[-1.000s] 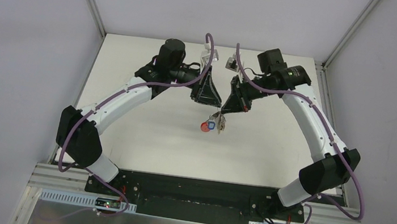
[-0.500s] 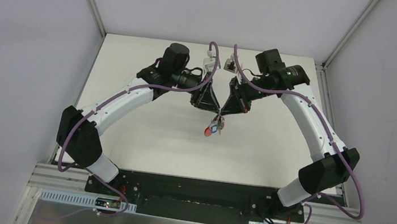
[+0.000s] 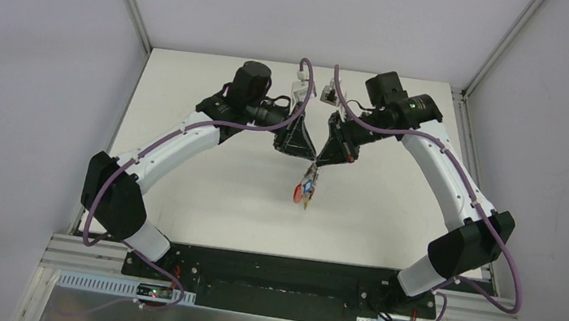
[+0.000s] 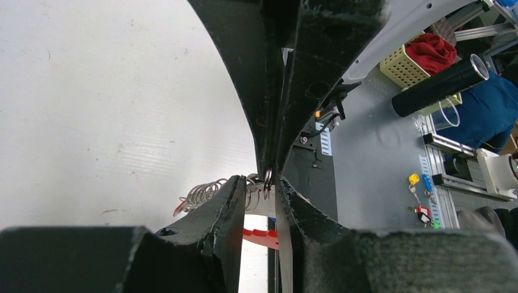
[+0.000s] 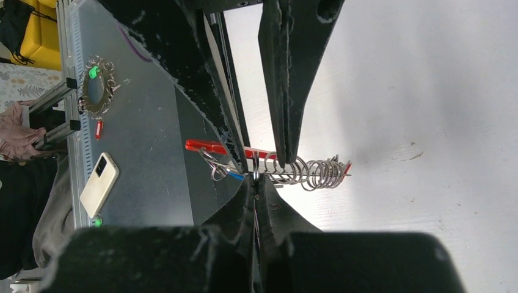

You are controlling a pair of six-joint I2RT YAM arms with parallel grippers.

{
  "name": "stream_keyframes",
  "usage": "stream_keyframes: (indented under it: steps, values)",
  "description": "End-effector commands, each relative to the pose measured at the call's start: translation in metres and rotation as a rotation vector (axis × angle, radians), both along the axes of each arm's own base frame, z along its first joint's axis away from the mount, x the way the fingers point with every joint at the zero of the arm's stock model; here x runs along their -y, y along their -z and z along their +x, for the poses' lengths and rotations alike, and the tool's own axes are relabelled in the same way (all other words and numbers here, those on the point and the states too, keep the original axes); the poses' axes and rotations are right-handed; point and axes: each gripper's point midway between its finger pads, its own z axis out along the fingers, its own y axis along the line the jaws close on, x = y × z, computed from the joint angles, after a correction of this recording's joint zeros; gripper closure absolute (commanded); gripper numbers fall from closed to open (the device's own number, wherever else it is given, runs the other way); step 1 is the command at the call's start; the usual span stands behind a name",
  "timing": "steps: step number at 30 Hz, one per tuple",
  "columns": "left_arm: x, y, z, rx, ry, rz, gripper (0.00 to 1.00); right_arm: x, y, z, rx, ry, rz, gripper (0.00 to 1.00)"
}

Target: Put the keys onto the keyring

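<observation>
Both grippers meet above the middle of the white table. My left gripper (image 3: 308,158) is closing on the keyring (image 3: 306,188), which hangs below with red and blue showing. In the left wrist view its fingers (image 4: 238,201) flank the grey metal strip (image 4: 283,244) and the red arc section (image 4: 259,237). A row of small silver rings (image 5: 317,173) is threaded on the keyring. My right gripper (image 5: 255,180) is shut on one small key ring, held against the keyring between the left fingertips. A blue key head (image 5: 235,176) hangs beside it.
Off the table's near edge, on the grey bench, lie loose coloured keys (image 4: 418,198), a white phone (image 5: 101,183) and an oval ring of keys (image 5: 94,91). A yellow basket (image 4: 412,64) and a black tube (image 4: 440,85) stand beyond.
The left gripper has closed a little further. The hanging key bunch has turned edge-on and sits slightly lower.
</observation>
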Motion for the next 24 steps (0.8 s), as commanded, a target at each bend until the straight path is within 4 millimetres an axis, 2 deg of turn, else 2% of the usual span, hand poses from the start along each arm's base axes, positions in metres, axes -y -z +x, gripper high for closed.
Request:
stream_keyframes:
  steps: [1, 17, 21, 24]
  values:
    - [0.005, -0.024, -0.001, 0.052, 0.024, -0.055, 0.76, -0.003, -0.011, -0.005, 0.022, -0.017, 0.05, 1.0]
    - [0.008, -0.016, -0.009, 0.027, 0.053, -0.048, 0.83, -0.006, -0.014, -0.001, 0.03, 0.003, 0.06, 1.0]
    - [0.007, -0.015, -0.01, 0.025, 0.057, -0.044, 0.9, -0.005, -0.015, 0.0, 0.033, 0.007, 0.064, 1.0]
    - [0.007, -0.015, -0.011, 0.023, 0.064, -0.044, 0.99, -0.005, -0.016, 0.002, 0.031, 0.014, 0.069, 1.0]
